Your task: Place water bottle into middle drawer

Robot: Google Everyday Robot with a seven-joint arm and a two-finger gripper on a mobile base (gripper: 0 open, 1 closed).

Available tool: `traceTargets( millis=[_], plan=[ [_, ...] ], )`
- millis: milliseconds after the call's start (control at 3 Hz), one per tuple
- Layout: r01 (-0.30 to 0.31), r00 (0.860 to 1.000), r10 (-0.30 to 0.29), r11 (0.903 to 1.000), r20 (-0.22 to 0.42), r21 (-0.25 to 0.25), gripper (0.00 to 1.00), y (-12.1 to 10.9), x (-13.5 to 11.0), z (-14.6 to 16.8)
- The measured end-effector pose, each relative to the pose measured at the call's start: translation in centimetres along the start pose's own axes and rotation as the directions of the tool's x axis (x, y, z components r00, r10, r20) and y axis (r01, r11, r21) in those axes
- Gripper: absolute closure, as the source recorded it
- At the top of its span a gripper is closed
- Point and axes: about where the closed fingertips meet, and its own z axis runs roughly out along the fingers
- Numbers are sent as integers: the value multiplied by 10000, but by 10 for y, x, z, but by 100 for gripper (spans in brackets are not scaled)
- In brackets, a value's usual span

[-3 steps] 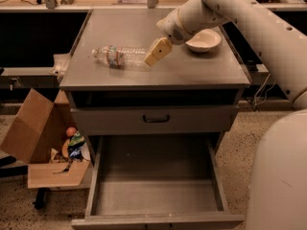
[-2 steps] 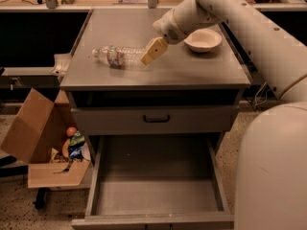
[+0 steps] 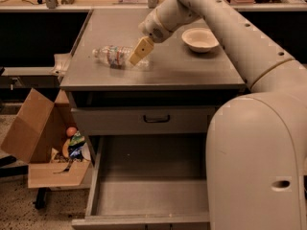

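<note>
**Gripper closes in on the bottle**

Far left, the cardboard box (image 3: pixel 38 138) sits on the floor, out of play. Up on the cabinet top (image 3: pixel 96 78), the water bottle (image 3: pixel 115 56) lies on its side and hasn't budged. What has moved is me. Over the last second my gripper (image 3: pixel 141 51) slides left across the top, and now its tip is at the bottle's right end. Touching or just shy, I can't call it. Spread or pressed together? I can't tell from here either. Below, the middle drawer (image 3: pixel 148 195) stands pulled out and waiting. The bowl (image 3: pixel 200 38) is off to the right, well apart. My read: the approach is nearly done and the grasp comes next, with the bottle not yet lifted.
</note>
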Motion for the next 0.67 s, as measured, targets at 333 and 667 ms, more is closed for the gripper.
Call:
traceTargets(
  millis=[333, 667],
  plan=[
    [95, 9997, -106, 9987, -229, -492, 0, 7, -5, 21],
    [68, 9993, -98, 9965, -360, -828, 3, 11, -1, 35]
  ],
)
